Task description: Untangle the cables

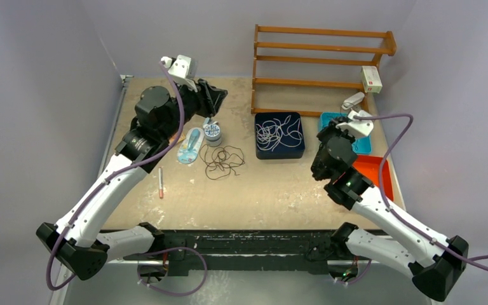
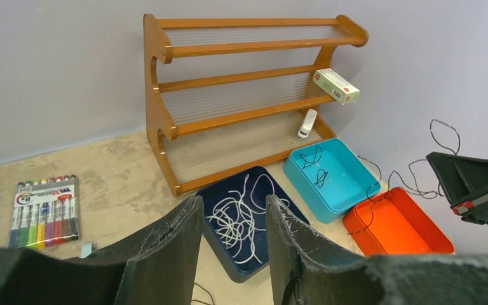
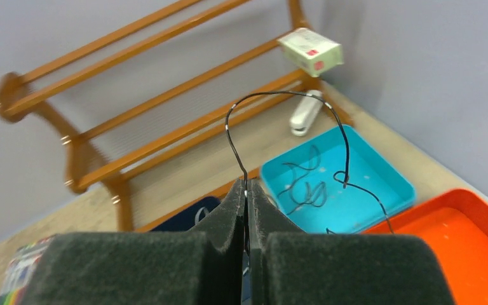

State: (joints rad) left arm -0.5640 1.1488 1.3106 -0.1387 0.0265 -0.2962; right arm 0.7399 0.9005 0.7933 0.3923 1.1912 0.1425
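Many white cables [image 1: 278, 133] in navy tray [image 1: 279, 154], right gripper [image 3: 246, 187] pinching dark cable [image 3: 286, 93], left gripper [image 2: 234, 206] agape

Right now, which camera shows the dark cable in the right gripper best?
Right wrist: the dark cable sits pinched in the shut right gripper and loops up in sharp close-up. Left wrist shows it from the side, trailing down to the orange tray. Top external: too thin to make out there.
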